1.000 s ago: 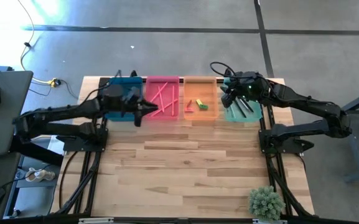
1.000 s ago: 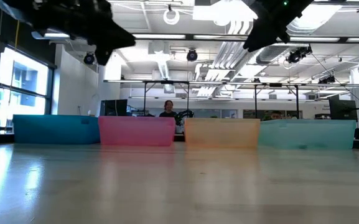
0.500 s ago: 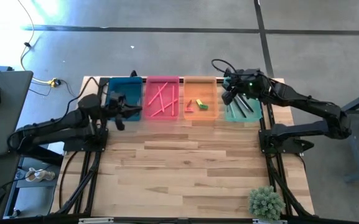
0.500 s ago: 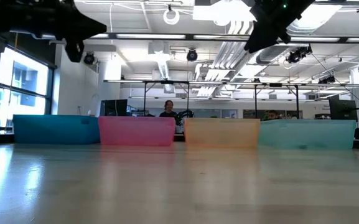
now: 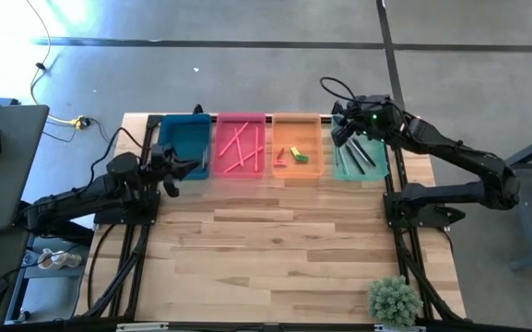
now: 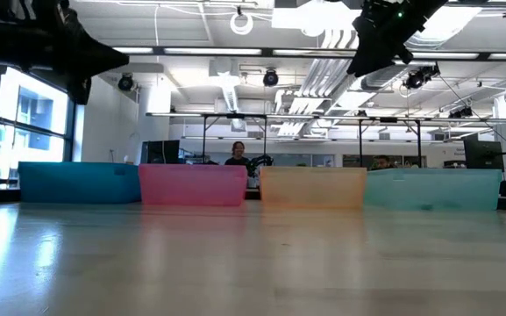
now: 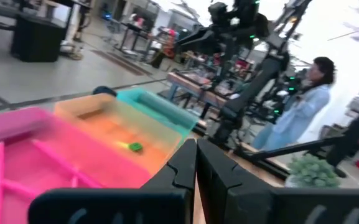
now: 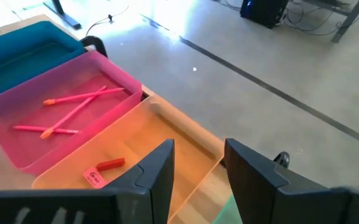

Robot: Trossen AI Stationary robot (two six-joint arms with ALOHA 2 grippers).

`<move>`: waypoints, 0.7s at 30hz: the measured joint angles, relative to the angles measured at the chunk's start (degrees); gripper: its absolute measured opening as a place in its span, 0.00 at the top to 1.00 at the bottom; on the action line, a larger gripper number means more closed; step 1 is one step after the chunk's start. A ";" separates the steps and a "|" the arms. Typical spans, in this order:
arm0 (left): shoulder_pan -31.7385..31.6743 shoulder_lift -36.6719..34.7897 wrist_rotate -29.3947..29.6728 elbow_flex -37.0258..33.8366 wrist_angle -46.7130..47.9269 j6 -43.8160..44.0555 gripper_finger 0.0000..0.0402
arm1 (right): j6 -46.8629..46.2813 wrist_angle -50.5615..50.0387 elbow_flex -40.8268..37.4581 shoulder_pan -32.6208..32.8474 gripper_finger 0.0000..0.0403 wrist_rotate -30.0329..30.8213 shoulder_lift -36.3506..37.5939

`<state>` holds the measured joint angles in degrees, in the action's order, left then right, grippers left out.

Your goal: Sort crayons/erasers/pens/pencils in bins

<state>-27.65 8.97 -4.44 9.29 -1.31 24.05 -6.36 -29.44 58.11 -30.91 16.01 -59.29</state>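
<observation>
High view: we log the left gripper [image 5: 169, 173], now clenched empty and drawn back from the pink bin [image 5: 240, 146] holding the pencils [image 5: 237, 148], right gripper [image 5: 347, 132] parted over the green bin [image 5: 359, 164]; sorting seems complete.

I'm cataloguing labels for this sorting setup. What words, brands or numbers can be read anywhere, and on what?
No text can be read in any view.
Red eraser in the orange bin: a pale mark on its face, too blurred to read.
The other bins, pink pencils and both arms: no lettering shows.
Room behind the table: no legible signs.
</observation>
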 joint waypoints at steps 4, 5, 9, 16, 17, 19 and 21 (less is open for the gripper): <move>0.97 -2.82 2.88 -0.04 4.22 -1.16 1.00 | 1.32 1.37 0.00 -1.09 0.67 -0.04 0.00; 1.23 -3.36 3.20 -0.04 4.99 -1.90 1.00 | 1.45 1.47 0.00 -1.37 0.67 -0.04 0.00; 2.06 -4.41 4.99 -0.04 8.28 -3.63 1.00 | 2.35 2.02 0.00 -2.63 0.67 -0.11 0.00; 3.10 -4.52 7.57 -0.04 9.71 -5.21 1.00 | 3.36 3.46 0.00 -3.35 0.67 -0.11 0.97; 3.14 -4.52 7.76 -0.04 9.71 -5.22 1.00 | 3.75 3.60 0.00 -3.35 0.67 -0.13 1.43; 3.14 -4.52 8.18 -0.04 9.44 -5.28 1.00 | 3.83 3.61 0.00 -3.35 0.67 -0.11 2.53; 3.14 -4.52 8.34 -1.15 6.18 -5.38 1.00 | 4.06 3.55 0.00 -3.35 0.67 -0.11 3.83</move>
<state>-24.51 4.45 3.90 8.15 4.87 18.67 -2.29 -25.88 58.11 -34.26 15.90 -55.46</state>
